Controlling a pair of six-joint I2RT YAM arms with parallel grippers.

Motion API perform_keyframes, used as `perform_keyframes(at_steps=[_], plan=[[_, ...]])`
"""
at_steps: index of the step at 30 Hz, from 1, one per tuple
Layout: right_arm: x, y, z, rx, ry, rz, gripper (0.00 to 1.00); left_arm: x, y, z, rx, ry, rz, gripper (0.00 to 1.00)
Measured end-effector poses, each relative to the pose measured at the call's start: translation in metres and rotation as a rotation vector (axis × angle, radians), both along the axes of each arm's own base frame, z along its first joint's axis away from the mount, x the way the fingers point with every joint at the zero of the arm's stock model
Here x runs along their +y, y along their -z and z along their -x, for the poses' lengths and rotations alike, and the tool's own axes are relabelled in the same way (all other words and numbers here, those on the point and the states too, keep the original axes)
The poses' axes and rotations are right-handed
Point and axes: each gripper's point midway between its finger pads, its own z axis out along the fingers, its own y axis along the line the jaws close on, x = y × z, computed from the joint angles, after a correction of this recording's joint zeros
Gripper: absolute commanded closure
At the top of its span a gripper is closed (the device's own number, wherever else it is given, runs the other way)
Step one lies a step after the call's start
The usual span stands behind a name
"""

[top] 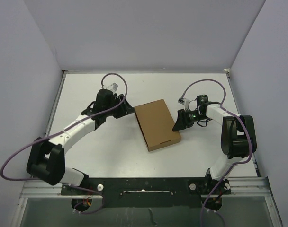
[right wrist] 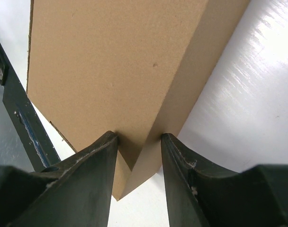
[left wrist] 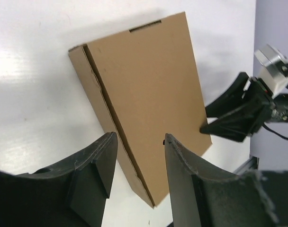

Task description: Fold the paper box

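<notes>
Centrally, the paper box (top: 157, 125) is seen lying flat and closed on the white table (top: 111, 156), with its long sides running obliquely from the far left to the near right. Its plain brown top face is turned upward, and a short slit (left wrist: 145, 26) is cut into the top face close to one short edge. Along one long side of the box, a dark seam (left wrist: 106, 118) is shown in the left wrist view where the lid meets the side wall.

The left gripper (top: 126, 109) is held just beside the far left corner of the box. In the left wrist view (left wrist: 140, 137), its jaws are spread fairly wide and nothing is clasped between them. The seamed long edge of the box is framed in the gap, and one finger (left wrist: 186, 179) overlaps the top face. Contact with the cardboard cannot be made out.

The right gripper (top: 178, 125) is placed against the right long side of the box, near its near end. In the right wrist view (right wrist: 139, 137), the jaws are parted, and the edge where the top face (right wrist: 111, 61) meets the side wall is seen between the two fingers (right wrist: 96, 165). The fingertips appear to meet the cardboard, but a firm pinch cannot be confirmed. From the left wrist view, the same gripper (left wrist: 205, 124) is seen with its tips at the box's edge.
</notes>
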Motion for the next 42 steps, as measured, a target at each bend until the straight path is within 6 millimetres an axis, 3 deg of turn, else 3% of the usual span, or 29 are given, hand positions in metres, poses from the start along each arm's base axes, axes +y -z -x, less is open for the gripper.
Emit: perform_keyframes(at_steps=[2,5,11,26,32,42], plan=[[0.000,0.000,0.000,0.000,0.000,0.000,0.60,0.002,-0.009,0.014,-0.020,-0.007,0.025,0.57],[0.000,0.000,0.000,-0.001,-0.002,0.000,0.60,-0.001,-0.004,0.038,-0.007,-0.018,0.043,0.57],[0.000,0.000,0.000,-0.002,-0.003,0.001,0.60,-0.006,0.045,0.076,0.107,-0.048,0.031,0.57],[0.000,0.000,0.000,-0.005,-0.005,0.002,0.60,-0.029,0.096,0.058,0.189,-0.118,0.013,0.58],[-0.002,0.000,-0.003,-0.011,0.000,0.013,0.60,-0.034,0.094,0.045,0.179,-0.129,0.012,0.61],[-0.001,0.000,-0.002,-0.011,-0.003,0.012,0.60,-0.031,0.090,0.049,0.166,-0.132,0.020,0.61]])
